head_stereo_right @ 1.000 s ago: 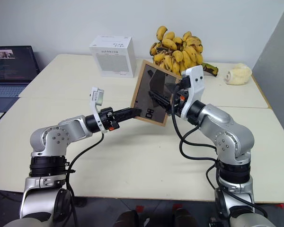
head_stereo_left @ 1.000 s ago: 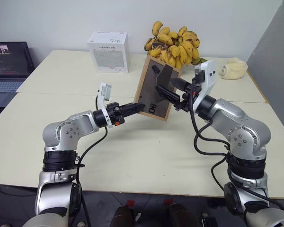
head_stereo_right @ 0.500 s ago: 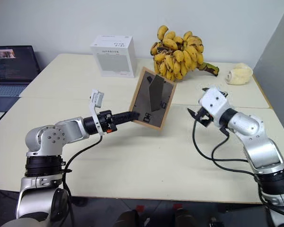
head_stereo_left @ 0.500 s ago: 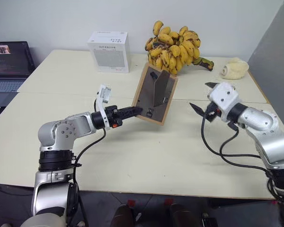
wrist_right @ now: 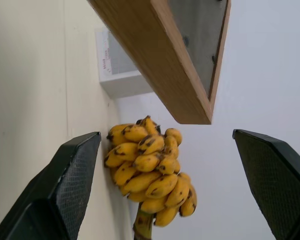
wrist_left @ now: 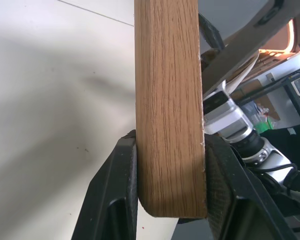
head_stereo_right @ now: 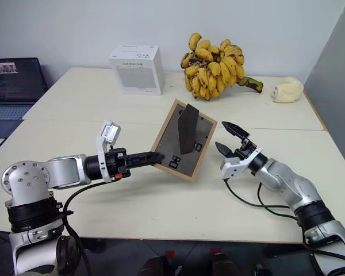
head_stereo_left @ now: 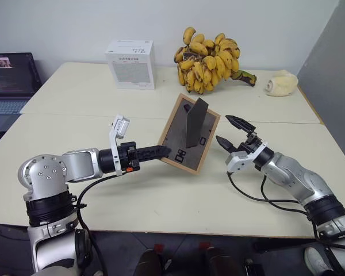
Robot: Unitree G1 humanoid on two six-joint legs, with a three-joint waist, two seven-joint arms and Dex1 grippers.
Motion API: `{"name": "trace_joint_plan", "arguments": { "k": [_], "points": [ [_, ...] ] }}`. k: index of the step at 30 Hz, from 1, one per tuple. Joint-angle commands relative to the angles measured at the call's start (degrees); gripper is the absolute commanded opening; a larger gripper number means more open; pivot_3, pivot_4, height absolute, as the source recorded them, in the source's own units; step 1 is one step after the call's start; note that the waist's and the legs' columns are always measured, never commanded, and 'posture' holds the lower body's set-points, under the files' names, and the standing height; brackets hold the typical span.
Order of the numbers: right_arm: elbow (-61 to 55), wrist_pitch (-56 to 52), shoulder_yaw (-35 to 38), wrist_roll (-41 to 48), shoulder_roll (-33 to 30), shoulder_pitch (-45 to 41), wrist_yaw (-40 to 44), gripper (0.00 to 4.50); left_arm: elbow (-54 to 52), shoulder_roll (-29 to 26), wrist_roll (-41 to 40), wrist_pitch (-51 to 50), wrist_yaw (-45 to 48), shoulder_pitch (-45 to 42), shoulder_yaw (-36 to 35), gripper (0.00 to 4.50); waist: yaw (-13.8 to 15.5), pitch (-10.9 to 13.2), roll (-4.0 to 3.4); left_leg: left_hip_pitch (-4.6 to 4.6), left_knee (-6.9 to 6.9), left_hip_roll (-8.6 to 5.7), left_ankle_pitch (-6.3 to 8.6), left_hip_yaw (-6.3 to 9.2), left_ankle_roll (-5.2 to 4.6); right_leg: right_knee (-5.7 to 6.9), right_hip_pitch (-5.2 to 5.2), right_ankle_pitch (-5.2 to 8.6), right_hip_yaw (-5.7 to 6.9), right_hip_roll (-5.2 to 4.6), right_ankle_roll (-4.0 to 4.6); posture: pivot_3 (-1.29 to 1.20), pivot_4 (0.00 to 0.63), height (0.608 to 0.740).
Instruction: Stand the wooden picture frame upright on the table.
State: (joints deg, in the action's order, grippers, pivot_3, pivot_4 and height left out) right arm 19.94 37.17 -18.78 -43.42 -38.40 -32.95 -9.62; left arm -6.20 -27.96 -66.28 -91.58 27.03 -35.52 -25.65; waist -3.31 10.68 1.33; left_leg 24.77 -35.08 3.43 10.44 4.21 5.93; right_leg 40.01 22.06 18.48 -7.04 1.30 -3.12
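One frame (head_stereo_left: 188,134) is seen, gripped at its left edge between the fingers of the left gripper (head_stereo_left: 163,152); in the left wrist view the light-wood edge (wrist_left: 170,110) is clamped between both black pads. The frame is held tilted above the table (head_stereo_left: 161,190), dark back panel toward the camera, its fold-out stand (head_stereo_left: 195,122) swung out from the back. Whether the lower corner touches the tabletop cannot be told.

One right gripper (head_stereo_left: 230,132) is noted just right of the frame, apart from it, jaws spread wide and holding nothing.

Other items, counted: one white box (head_stereo_left: 130,63) at the far side; one bunch of bananas (head_stereo_left: 210,54) to its right; one pale rounded object (head_stereo_left: 280,83) near the far right corner, kind not determinable; one open laptop (head_stereo_left: 11,80) on a separate surface to the left.

Surface: cream tabletop, one seam (head_stereo_left: 75,114) running across it. Room: plain white wall (head_stereo_left: 75,26) behind, grey panel (head_stereo_left: 333,75) at the right
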Motion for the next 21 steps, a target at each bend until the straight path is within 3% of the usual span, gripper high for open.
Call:
{"name": "trace_joint_plan", "arguments": {
  "k": [1, 8, 11, 21],
  "points": [
    [1.92, 1.23, 0.27, -2.31, 1.65, -3.11, -4.82, 4.44, -1.5, 0.9, -4.27, -0.79, -2.9, -2.62, -3.18, 1.32, 0.06, 0.0, 0.0, -0.01, 0.0, -0.01, -0.03, 0.03, 0.01, 0.01, -0.02, 0.0, 0.02, 0.0, 0.0, 0.0, 0.15, 0.74],
    [1.94, 1.23, 0.31, -4.56, 3.76, -6.72, -7.72, 4.44, -1.29, 1.25, -7.85, -0.81, -6.98, -2.29, -3.32, 1.32, 0.09, 0.0, 0.0, -0.01, 0.01, -0.01, -0.14, 0.07, 0.19, 0.06, -0.02, -0.02, 0.06, -0.01, 0.0, 0.0, 0.15, 0.74],
    [2.52, 1.11, -0.08, -5.21, 4.24, -7.29, -8.49, 4.04, -0.82, 1.14, -9.38, -0.43, -8.42, -2.2, -2.98, 1.32, 0.09, 0.0, 0.0, -0.01, 0.02, -0.01, -0.14, 0.11, 0.19, 0.06, -0.03, -0.02, 0.1, -0.02, 0.01, 0.0, 0.15, 0.74],
    [2.28, 0.96, -0.2, -7.04, 5.08, -7.56, -10.09, 1.7, 0.22, 0.47, -13.51, 1.05, -11.66, -1.99, -1.65, 1.32, 0.09, 0.0, 0.0, -0.01, 0.01, -0.04, -0.14, 0.12, 0.19, 0.13, -0.03, -0.02, 0.1, -0.04, 0.01, 0.0, 0.15, 0.74]
  ]
}}
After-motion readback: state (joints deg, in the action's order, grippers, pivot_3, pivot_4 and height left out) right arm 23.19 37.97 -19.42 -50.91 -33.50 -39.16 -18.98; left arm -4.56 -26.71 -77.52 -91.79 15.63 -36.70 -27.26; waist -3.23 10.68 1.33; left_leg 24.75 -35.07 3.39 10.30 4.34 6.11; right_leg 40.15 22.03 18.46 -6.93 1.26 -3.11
